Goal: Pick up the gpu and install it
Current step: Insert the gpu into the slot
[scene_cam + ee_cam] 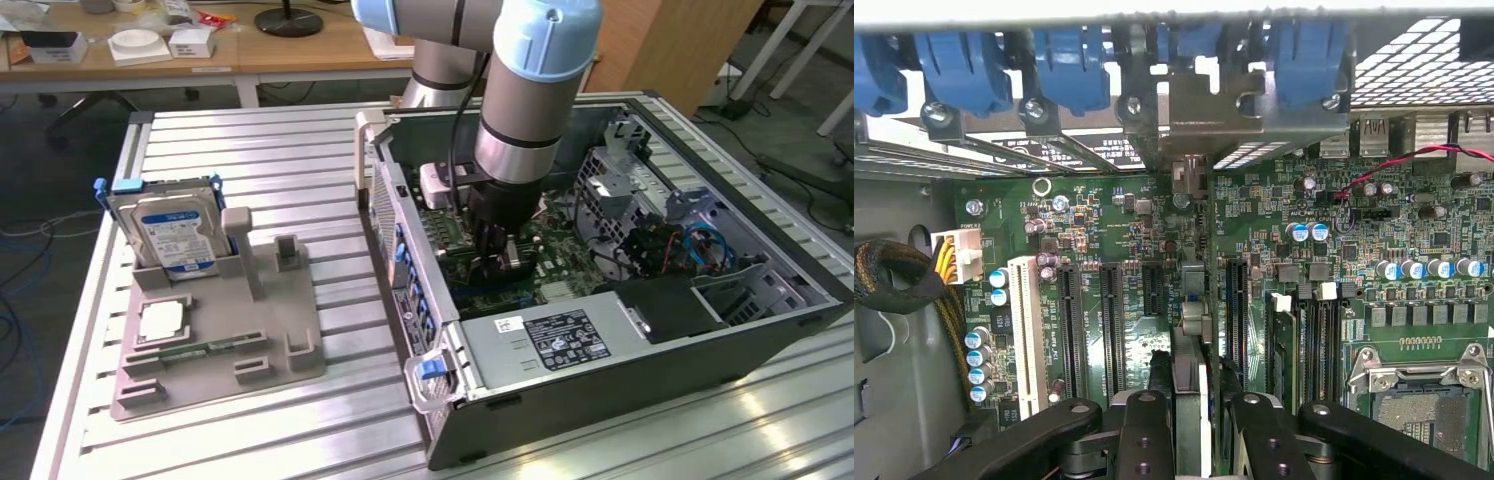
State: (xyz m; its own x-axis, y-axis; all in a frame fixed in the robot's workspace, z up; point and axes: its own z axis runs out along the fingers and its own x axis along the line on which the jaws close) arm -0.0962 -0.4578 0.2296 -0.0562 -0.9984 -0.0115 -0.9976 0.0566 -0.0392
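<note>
My gripper [497, 258] reaches down into the open computer case [414, 250], just above the green motherboard [561, 268]. In the wrist view the gripper [1197, 405] is shut on the gpu [1191, 345], a thin card seen edge-on between the black fingers [1144, 430]. The card runs from the fingers towards the case's rear wall, where its silver bracket [1204, 115] stands against the slot openings. It sits in line with the gap between two long black expansion slots [1112, 330]. Whether its lower edge is seated in a slot is hidden.
Blue slot latches [1069, 65] line the rear wall. Memory sticks [1284, 335] and the processor socket [1424, 400] flank the card. A yellow-black cable bundle [924, 275] lies opposite. Outside the case, a grey holder [227, 345] carries a hard drive [167, 235].
</note>
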